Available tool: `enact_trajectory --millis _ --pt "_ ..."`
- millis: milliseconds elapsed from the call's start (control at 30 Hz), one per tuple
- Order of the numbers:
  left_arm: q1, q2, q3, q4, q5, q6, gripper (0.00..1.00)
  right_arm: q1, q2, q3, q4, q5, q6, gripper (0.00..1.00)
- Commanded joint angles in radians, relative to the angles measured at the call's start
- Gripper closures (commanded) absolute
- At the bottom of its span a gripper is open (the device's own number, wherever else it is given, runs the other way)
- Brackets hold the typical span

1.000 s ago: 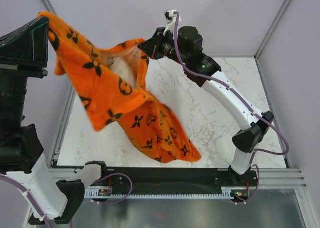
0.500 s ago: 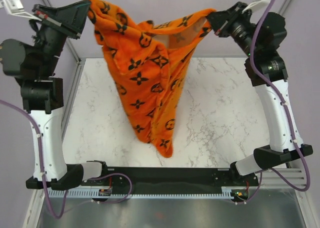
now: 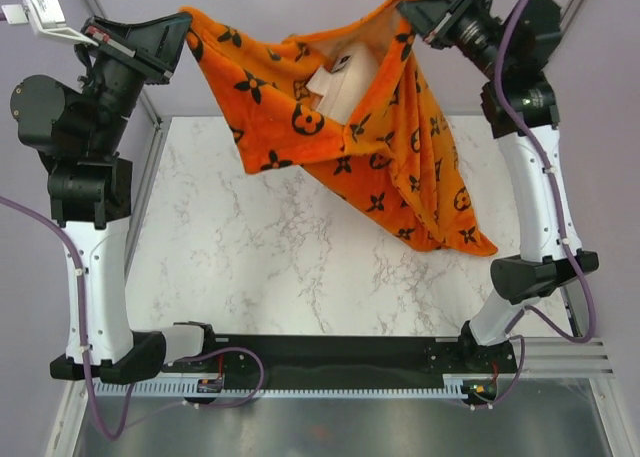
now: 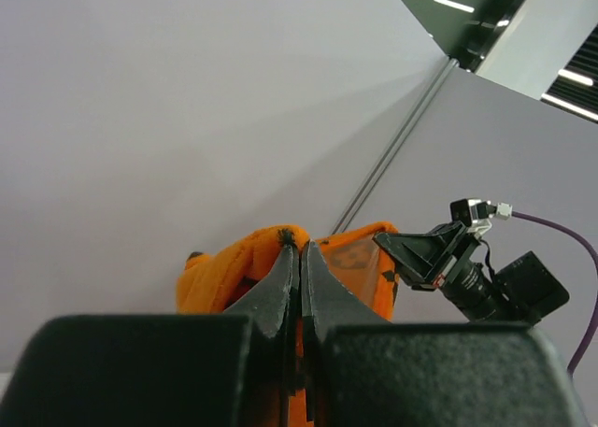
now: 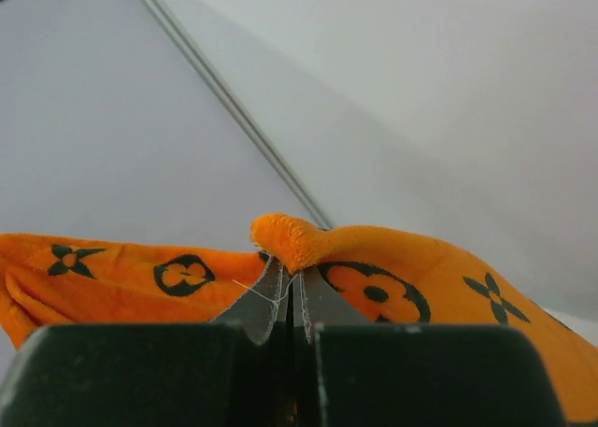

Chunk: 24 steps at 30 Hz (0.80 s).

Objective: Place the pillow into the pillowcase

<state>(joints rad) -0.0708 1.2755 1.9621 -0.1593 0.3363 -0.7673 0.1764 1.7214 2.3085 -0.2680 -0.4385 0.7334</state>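
Note:
The orange pillowcase with black motifs hangs in the air between both arms, high above the marble table. My left gripper is shut on its left top corner; in the left wrist view the fabric bulges past the closed fingertips. My right gripper is shut on its right top corner, seen as an orange fold over the fingertips. The case's mouth gapes upward between the grippers. A piece of the cream-white pillow shows inside the mouth. The case's lower end swings out to the right.
The white marble table lies below the hanging cloth. Grey enclosure walls and metal corner posts stand close behind and beside both raised arms. The black base rail runs along the near edge.
The right arm rose, the left arm sank and they spread apart, pulling the pillowcase's top edge taut. The hanging lower end swung from the near middle out to the right. The pillow now shows in the open mouth.

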Motion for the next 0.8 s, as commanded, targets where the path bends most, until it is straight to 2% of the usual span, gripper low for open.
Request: enact_trajectory --millis 0,67,133,167,200,300,333,367,400,467,500,567,600,633,667,700,733,767 --pt "0.008 -0.057 0.001 0.021 -0.13 0.049 0.98 0.104 -0.013 -0.089 0.098 -0.031 -0.006 1.0" --pt "0.025 -0.045 0.044 -0.064 -0.195 0.066 0.98 0.187 0.026 -0.1 0.095 -0.026 -0.02 1.0" --pt "0.032 -0.03 0.136 -0.135 -0.333 0.097 0.98 0.262 0.078 -0.089 0.081 0.024 -0.057 1.0" --pt "0.034 -0.031 0.156 -0.164 -0.395 0.123 0.98 0.346 0.101 -0.048 0.07 0.046 -0.069 1.0" --pt "0.035 -0.037 0.17 -0.164 -0.496 0.173 0.98 0.386 0.131 -0.016 0.047 0.069 -0.075 1.0" --pt "0.035 -0.088 0.181 -0.108 -0.678 0.284 0.98 0.535 0.272 0.156 0.032 0.141 -0.083 1.0" --pt "0.035 -0.111 0.167 -0.064 -0.692 0.318 0.98 0.567 0.335 0.201 0.041 0.176 -0.081 1.0" --pt "0.034 -0.149 0.15 -0.015 -0.692 0.365 0.98 0.622 0.361 0.274 0.056 0.185 -0.071 1.0" --pt "0.035 -0.162 0.135 0.109 -0.653 0.376 0.98 0.643 0.38 0.296 0.12 0.193 -0.062 1.0" --pt "0.034 -0.14 0.191 0.185 -0.57 0.359 0.98 0.653 0.382 0.315 0.18 0.242 -0.025 1.0" --pt "0.034 -0.051 0.345 0.19 -0.462 0.335 0.98 0.643 0.37 0.313 0.215 0.265 -0.016 1.0" --pt "0.034 0.071 0.519 0.198 -0.345 0.259 0.98 0.573 0.298 0.255 0.242 0.287 0.03 1.0" --pt "0.034 0.126 0.591 0.214 -0.239 0.156 0.98 0.537 0.264 0.211 0.315 0.274 0.102 1.0" --pt "0.034 0.215 0.668 0.298 -0.197 0.11 0.98 0.497 0.204 0.163 0.343 0.264 0.141 1.0" --pt "0.008 0.237 0.669 0.332 -0.169 0.038 0.98 0.412 0.179 0.084 0.358 0.242 0.179 1.0" --pt "-0.036 0.252 0.649 0.343 -0.158 0.054 0.98 0.37 0.159 0.044 0.387 0.191 0.254 1.0" --pt "-0.103 0.257 0.617 0.346 -0.155 0.106 0.98 0.329 0.111 -0.007 0.41 0.157 0.283 1.0" --pt "-0.265 0.246 0.565 0.366 -0.152 0.241 0.98 0.258 0.08 -0.149 0.444 0.129 0.32 1.0"
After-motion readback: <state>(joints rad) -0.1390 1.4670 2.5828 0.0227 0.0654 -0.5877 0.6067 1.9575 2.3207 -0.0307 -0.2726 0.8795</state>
